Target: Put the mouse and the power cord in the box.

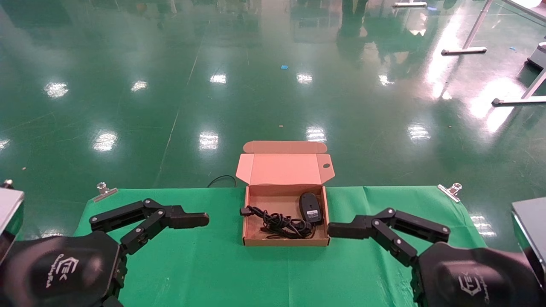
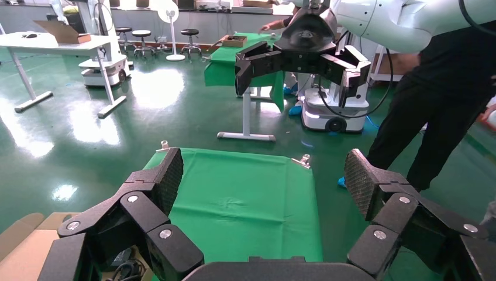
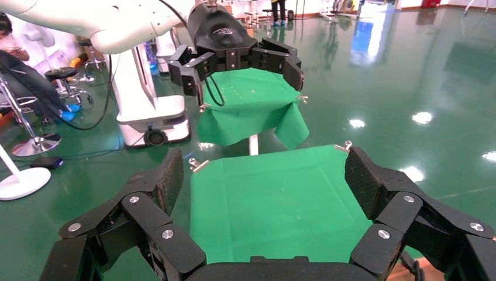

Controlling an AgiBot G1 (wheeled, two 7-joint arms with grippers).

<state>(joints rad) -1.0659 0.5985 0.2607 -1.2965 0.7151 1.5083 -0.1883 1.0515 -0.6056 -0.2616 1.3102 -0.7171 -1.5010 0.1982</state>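
Nearest you, both arms sit low at the front of the surface [image 1: 204, 273]. Your left gripper [image 1: 187, 218] hangs with its jaws spread wide and holding nothing, well to the left of the box [image 1: 283, 243]. Your right gripper [image 1: 341, 231] is just as wide and just as empty, its tips just beside the box's right wall.

Between them, the box lies open, lid flap standing up at the back. The mouse [image 1: 310, 207] rests inside toward the right rear, and the cord [image 1: 279, 224] lies bundled across the floor of the box, its plug end poking over the left wall.

Both items look packed, so the task seems done or nearly so. The risk now is your right gripper: any sweep leftward would likely nudge the light cardboard and slide it. The overhanging plug could also catch if the lid is folded down, or drag the bundle out if snagged.

The surface is covered with green cloth, clipped at the far corners [image 1: 104, 191]. Beyond it stretches a glossy green floor [image 1: 273, 85] with table legs at the far right.
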